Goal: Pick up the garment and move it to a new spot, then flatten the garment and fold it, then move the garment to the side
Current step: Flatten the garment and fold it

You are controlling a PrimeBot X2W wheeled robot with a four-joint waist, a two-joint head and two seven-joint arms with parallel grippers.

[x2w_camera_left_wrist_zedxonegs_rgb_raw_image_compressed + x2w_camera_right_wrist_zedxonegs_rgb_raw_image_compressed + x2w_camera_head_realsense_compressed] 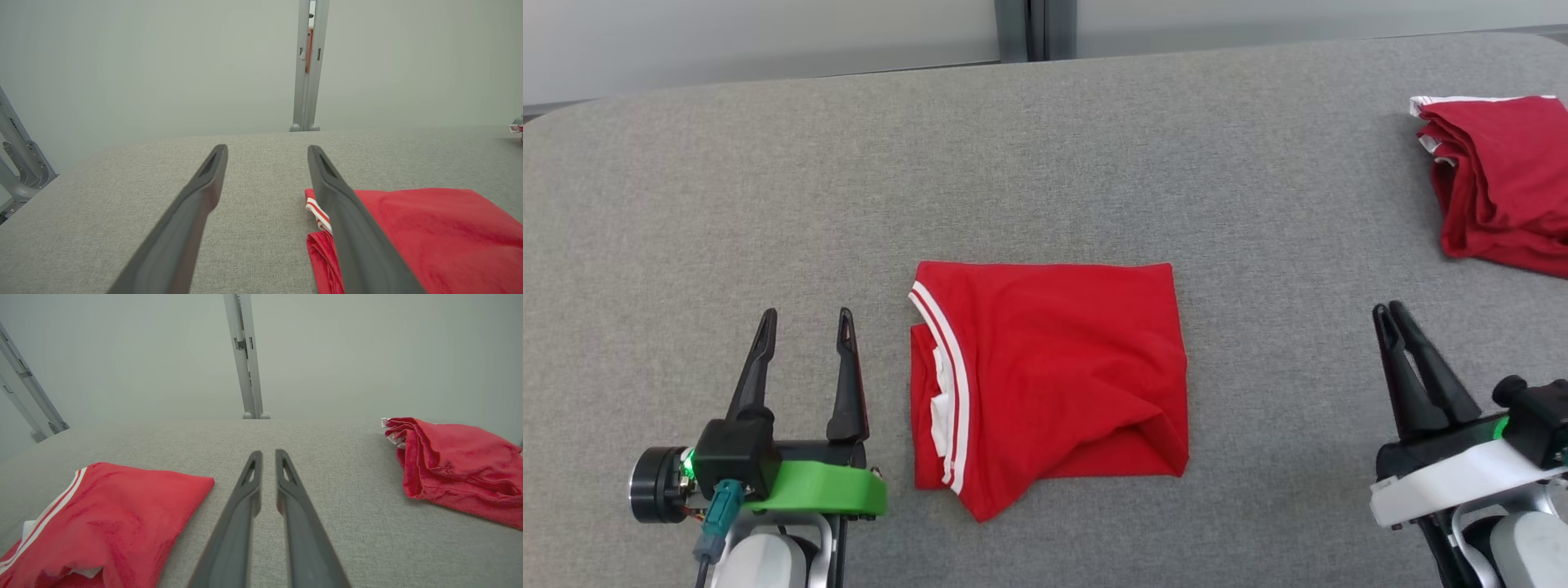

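The red garment [1054, 367] with white striped trim lies folded into a rough rectangle on the grey padded table [1045, 163], between the two arms. Just left of it my left gripper [807, 314] stands open above the cloth-free surface, its right finger close to the striped edge [318, 210]. Well to the right of the garment [114, 518], my right gripper [268, 452] has its fingers drawn almost together with a thin slit and nothing between them. In the head view the right gripper [1387, 308] points up the table.
A second red garment [1503, 180] sits crumpled in a pile at the far right of the table, also in the right wrist view as a red heap [457, 465]. Pale wall panels and a grey post [245, 355] stand behind the table's far edge.
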